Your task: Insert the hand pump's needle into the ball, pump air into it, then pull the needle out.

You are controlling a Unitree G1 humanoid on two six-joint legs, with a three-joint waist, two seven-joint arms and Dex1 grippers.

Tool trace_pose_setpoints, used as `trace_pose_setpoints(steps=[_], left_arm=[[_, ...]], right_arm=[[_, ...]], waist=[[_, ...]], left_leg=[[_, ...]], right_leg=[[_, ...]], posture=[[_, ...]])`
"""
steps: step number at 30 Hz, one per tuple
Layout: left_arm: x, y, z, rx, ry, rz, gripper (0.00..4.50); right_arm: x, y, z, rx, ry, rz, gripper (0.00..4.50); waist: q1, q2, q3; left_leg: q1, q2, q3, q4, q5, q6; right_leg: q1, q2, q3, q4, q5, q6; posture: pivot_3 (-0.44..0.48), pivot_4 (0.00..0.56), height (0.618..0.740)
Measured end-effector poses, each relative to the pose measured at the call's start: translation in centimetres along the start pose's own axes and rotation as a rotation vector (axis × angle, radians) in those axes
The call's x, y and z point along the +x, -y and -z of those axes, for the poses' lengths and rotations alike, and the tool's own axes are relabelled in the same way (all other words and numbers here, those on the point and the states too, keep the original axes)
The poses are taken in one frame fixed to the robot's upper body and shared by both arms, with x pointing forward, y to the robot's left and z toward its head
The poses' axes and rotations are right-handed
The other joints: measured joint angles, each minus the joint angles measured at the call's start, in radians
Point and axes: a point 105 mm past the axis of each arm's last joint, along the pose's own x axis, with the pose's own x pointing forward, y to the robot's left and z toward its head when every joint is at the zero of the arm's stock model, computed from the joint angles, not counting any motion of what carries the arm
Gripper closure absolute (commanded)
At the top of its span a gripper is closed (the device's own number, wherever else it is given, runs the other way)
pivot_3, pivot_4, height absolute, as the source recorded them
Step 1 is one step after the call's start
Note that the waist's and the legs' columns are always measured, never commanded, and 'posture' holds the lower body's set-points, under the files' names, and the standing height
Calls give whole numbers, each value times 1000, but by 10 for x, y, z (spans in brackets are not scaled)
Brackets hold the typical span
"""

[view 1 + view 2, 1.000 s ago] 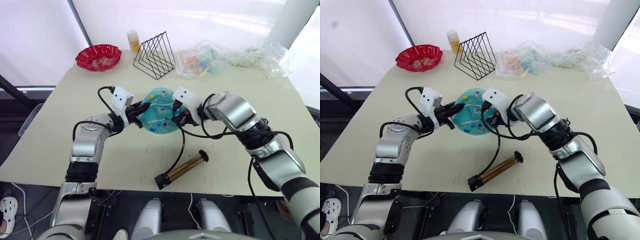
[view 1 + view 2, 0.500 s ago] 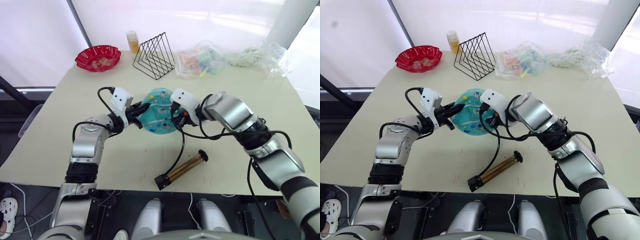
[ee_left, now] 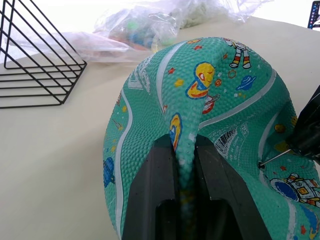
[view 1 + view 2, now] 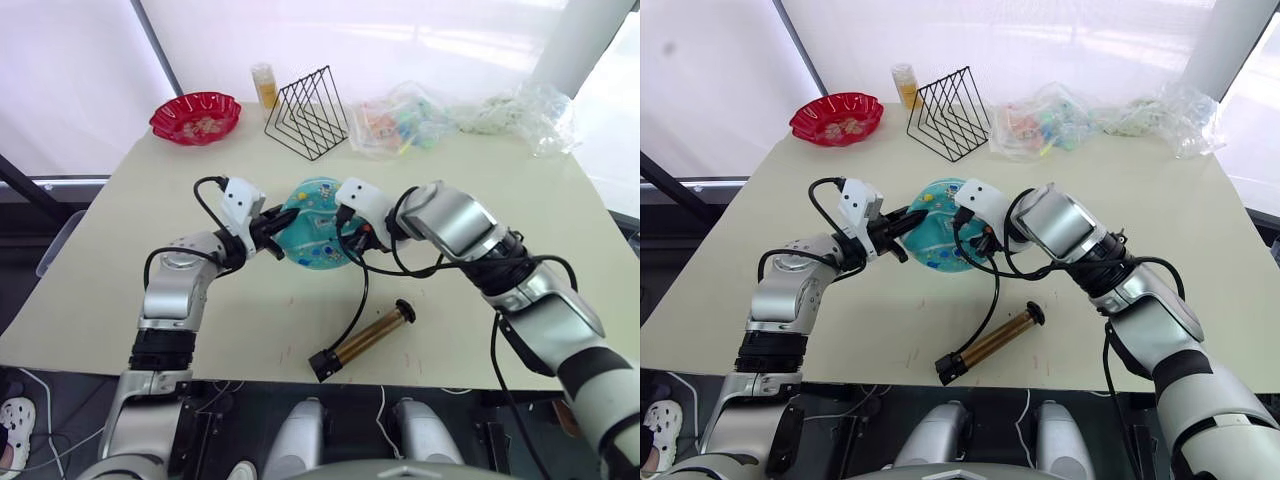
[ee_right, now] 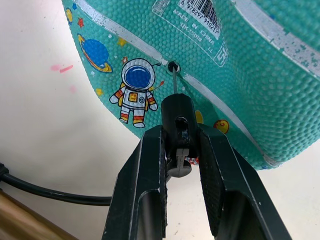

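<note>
A: What lies nearest the front edge of the worktop (image 4: 120, 300)?

B: The hand pump (image 4: 372, 334), a gold-bronze cylinder with black ends, lying slantwise, its thin black hose (image 4: 358, 300) curving up and away to the right gripper (image 5: 177, 150).

A: And the gripper's fingers?

B: Pinched on the hose's black end fitting (image 5: 176, 112). The needle (image 5: 174, 83), a fine metal pin, has its tip at the small valve hole in the ball (image 4: 318, 236).

A: The ball itself?

B: Teal, pebbled, white stripes, cartoon spacemen, sagging and soft, mid-worktop. The left gripper (image 3: 184, 165) is clamped on a fold of its skin, opposite the right.

A: Beyond?

B: A wire rack (image 4: 305, 110) and red dish (image 4: 196, 116) near the far edge.
</note>
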Motion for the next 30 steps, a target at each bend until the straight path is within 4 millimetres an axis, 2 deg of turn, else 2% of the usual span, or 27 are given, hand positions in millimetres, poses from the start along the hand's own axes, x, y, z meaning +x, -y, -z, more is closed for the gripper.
trace_pose_setpoints(steps=[21, 30], left_arm=[[1, 0, 2, 6, -6, -7, 4449], [5, -6, 3, 20, -30, 1, 4449]], right_arm=[[7, -2, -13, -28, -92, -14, 4107], [11, -5, -30, -63, -101, -4, 4107]], waist=[[-4, 1, 0], [-5, 1, 0]], left_leg=[[5, 0, 2, -1, 0, 0], [7, 0, 1, -1, 1, -1]], right_leg=[[1, 0, 2, 2, 0, 0], [1, 1, 2, 4, 0, -1]], posture=[[0, 150, 740], [0, 150, 740]])
